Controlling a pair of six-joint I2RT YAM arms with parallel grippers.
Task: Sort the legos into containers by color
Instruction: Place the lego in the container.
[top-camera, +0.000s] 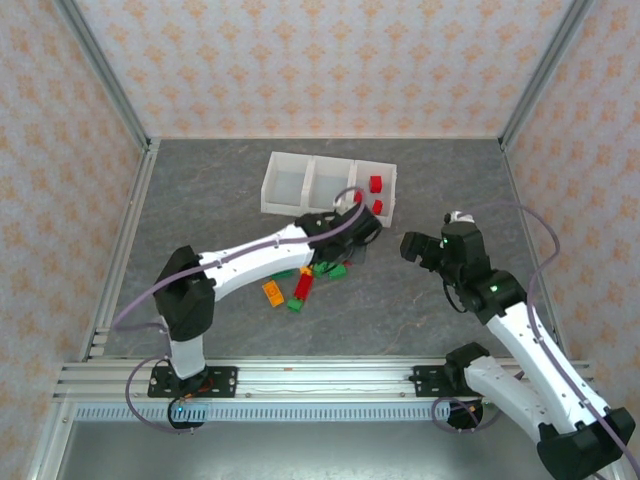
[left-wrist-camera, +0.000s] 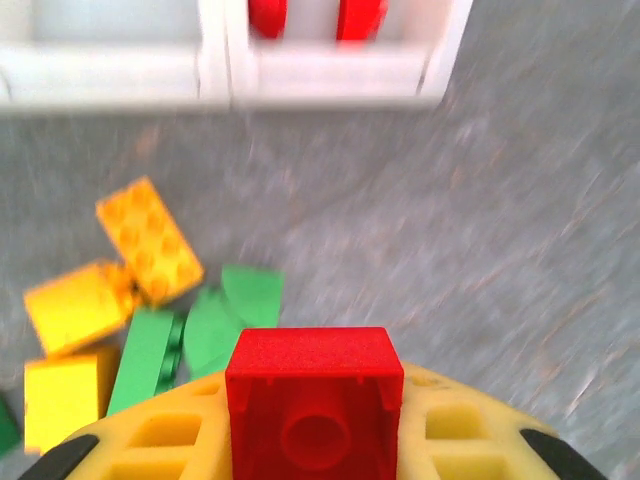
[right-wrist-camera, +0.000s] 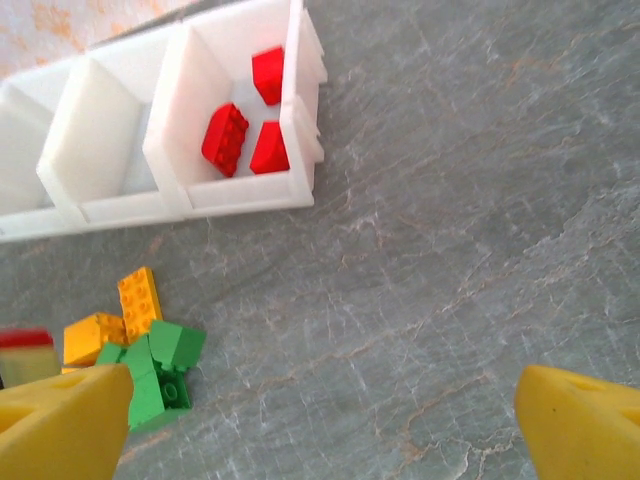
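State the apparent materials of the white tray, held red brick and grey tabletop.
White three-compartment tray: apparently thin translucent plastic, walls glowing.
Small red brick: likely moulded matte plastic, hollow underneath.
Grey tabletop: stone-veined, matte, perhaps laminate.

Three compartments (right-wrist-camera: 240, 192), three red bricks (right-wrist-camera: 225, 138) inside

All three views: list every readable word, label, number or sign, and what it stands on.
None can be read: the translucent white three-compartment plastic tray, the red plastic brick in the left wrist view, the orange and green plastic bricks, the grey table and the patterned walls bear no text.
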